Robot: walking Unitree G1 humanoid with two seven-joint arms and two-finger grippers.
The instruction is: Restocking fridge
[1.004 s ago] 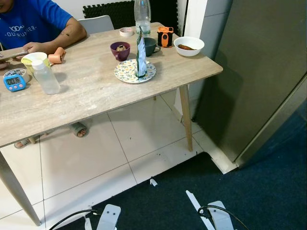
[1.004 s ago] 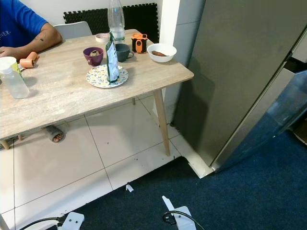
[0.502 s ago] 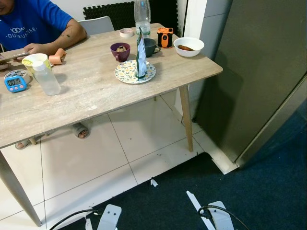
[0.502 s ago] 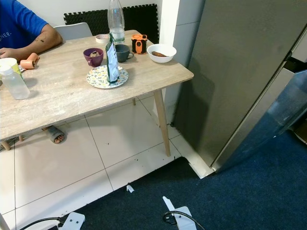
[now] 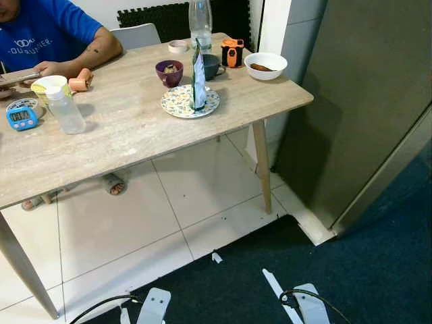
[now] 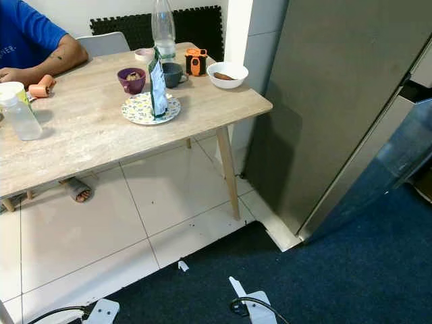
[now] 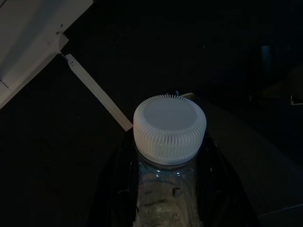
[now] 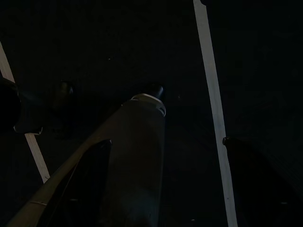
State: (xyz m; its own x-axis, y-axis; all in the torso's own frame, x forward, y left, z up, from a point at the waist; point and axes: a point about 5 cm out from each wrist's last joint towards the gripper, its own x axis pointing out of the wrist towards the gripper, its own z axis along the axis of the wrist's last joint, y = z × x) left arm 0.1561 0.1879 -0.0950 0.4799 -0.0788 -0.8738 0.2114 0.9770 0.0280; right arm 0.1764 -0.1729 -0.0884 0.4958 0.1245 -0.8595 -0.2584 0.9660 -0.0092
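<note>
Clear bottle [image 7: 165, 189], ribbed white cap [image 7: 169, 129], gripped by left claw [image 7: 165, 208]; right claw unclear.

A floral-patterned plate [image 5: 190, 100], purple bowl [image 5: 169, 71], white bowl [image 5: 265, 65], perhaps grey fridge [image 5: 364, 101].

Table [image 5: 135, 128] stood left of the fridge [image 5: 364, 101], w/ a gap between. On the table: plate [image 5: 190, 101] near the fridge-side end, pouch [image 5: 198, 77] upright on it. Behind the plate: small bowl [image 5: 169, 71] & cup [image 5: 210, 65]; farther back, tall bottle [image 5: 200, 23]. Bowl [image 5: 265, 65] sat at the corner nearest the fridge. Person [image 5: 47, 34] sat at the table's far side. Left wrist view, very dark: a capped bottle [image 7: 169, 161], prob. between the fingers.
</note>
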